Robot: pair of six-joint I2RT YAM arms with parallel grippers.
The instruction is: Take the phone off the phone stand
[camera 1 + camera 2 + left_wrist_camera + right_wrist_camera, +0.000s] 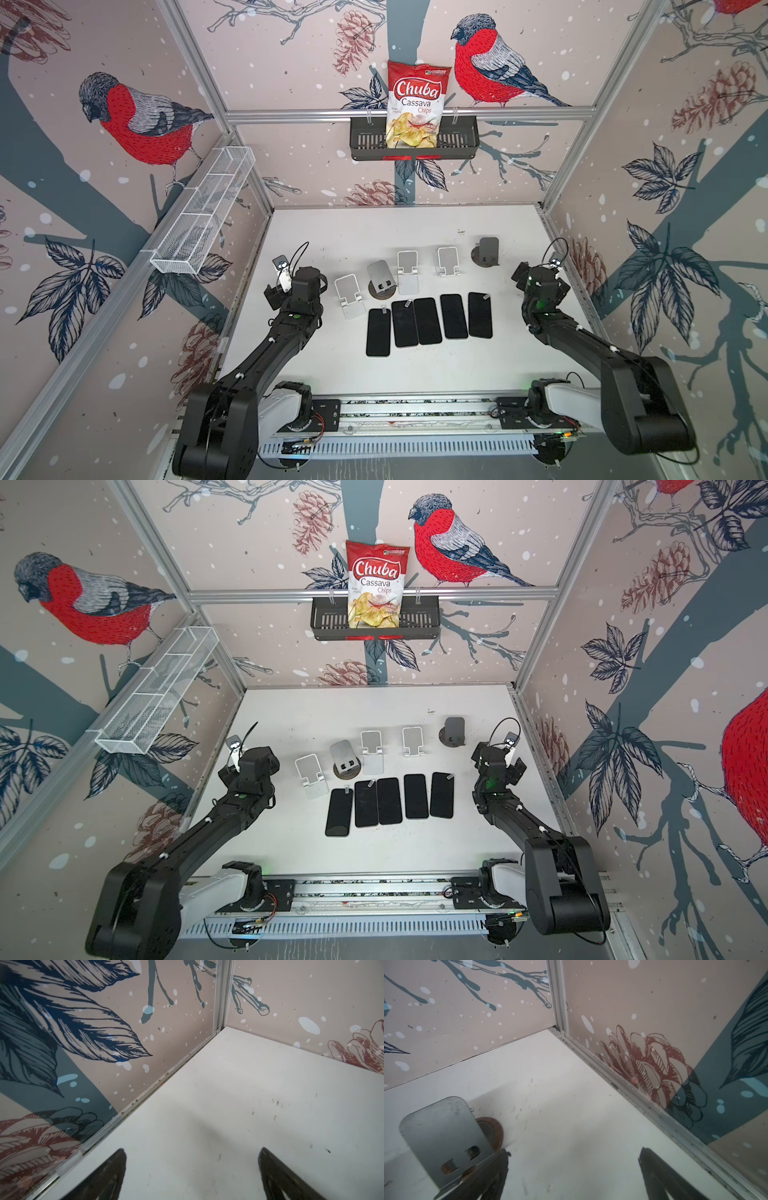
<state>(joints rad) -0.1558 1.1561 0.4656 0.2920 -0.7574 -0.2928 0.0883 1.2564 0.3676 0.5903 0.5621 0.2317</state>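
- the left gripper (192, 1150) hangs over a bare part of the table (249, 1084) near the left wall, its jaws spread wide with nothing between them.
- the right gripper (575, 1151) gapes just as wide and is empty too, low over the table by the right wall.
- five phones lie flat, screens dark, in a row across the middle of the table, from the leftmost phone (378, 332) to the rightmost phone (480, 315); all are off the stands.
- the second phone (404, 323) and third phone (428, 321) lie edge to edge, perhaps touching; from above i cannot be sure.
- behind the row, from left to right, stand the first white stand (348, 296), a silver stand (380, 279) on a round base, the second white stand (407, 270), the third white stand (447, 261) and a dark stand (487, 250), each bare.
- in the right wrist view the dark stand (444, 1134) rises close beside one finger (500, 1167) of the right gripper.
- a chips bag (417, 104) sits in a black basket (457, 143) on the back wall.
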